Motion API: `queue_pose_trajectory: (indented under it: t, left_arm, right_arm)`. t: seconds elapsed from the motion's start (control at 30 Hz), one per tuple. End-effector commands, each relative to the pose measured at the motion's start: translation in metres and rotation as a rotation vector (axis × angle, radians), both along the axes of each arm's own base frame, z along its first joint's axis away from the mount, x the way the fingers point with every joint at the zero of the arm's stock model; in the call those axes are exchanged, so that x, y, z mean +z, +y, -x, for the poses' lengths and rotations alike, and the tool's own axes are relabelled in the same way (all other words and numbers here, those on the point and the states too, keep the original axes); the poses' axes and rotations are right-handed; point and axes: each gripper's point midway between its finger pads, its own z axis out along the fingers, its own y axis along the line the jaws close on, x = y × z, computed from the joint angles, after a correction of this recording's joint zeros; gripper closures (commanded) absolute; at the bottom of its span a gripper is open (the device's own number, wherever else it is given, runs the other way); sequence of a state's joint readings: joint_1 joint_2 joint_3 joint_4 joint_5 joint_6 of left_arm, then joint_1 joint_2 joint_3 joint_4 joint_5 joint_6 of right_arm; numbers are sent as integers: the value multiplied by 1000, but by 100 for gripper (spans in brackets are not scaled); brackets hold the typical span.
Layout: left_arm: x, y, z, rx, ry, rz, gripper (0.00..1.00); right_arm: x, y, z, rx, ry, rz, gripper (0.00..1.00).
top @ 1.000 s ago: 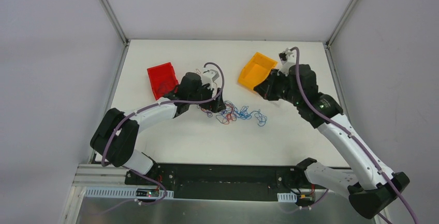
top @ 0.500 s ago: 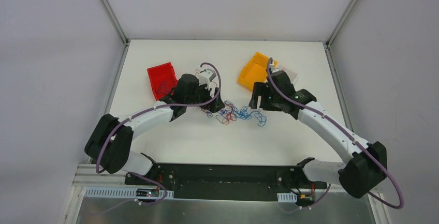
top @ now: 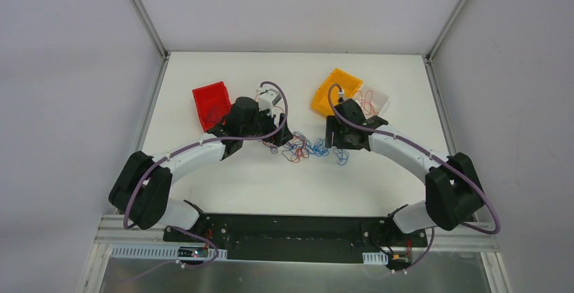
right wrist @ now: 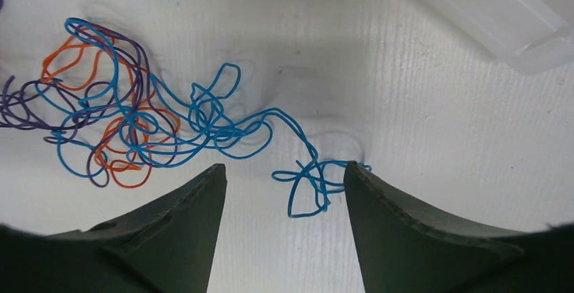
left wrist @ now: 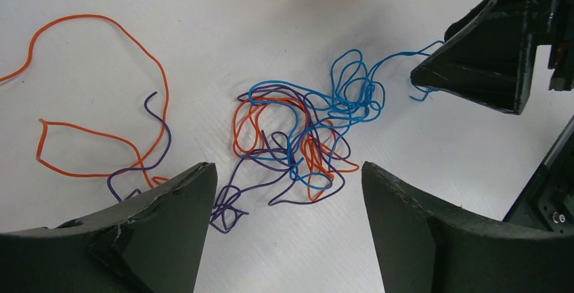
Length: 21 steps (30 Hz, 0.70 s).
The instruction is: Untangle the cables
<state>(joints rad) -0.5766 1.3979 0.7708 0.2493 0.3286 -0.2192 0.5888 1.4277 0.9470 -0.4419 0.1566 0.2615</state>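
Observation:
The cables (top: 308,149) lie in a loose tangle of blue, orange and purple wires on the white table between my two grippers. My left gripper (top: 283,137) hovers at the tangle's left end, open and holding nothing. In the left wrist view the knot (left wrist: 298,130) lies just beyond the left gripper (left wrist: 285,168), and a loose orange wire (left wrist: 84,15) trails off to the left. My right gripper (top: 335,139) is at the right end, open. In the right wrist view a small blue loop (right wrist: 308,185) lies between the tips of the right gripper (right wrist: 284,166), close to the right finger.
A red bin (top: 210,103) stands behind the left arm. An orange bin (top: 335,90) and a clear container (top: 372,100) with reddish wires in it stand behind the right arm. The clear container's edge (right wrist: 487,9) shows in the right wrist view.
The right arm swung from the orange bin down and left to the tangle's right end, and its jaws opened. The left gripper barely shifted.

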Motion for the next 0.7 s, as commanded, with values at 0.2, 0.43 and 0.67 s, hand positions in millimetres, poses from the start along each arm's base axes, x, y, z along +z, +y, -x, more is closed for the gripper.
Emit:
queue_pose_trajectory:
  t: [0.2, 0.43, 0.67]
  left_arm:
    - [18, 0, -4, 7, -66, 16, 20]
    - [19, -1, -4, 5, -66, 19, 21]
    - [27, 2, 0, 7, -103, 42, 21]
  right_arm:
    - [13, 8, -15, 5, -85, 11, 86]
    - [78, 28, -9, 114, -248, -159, 100]
    - [144, 38, 5, 177, -344, -299, 100]
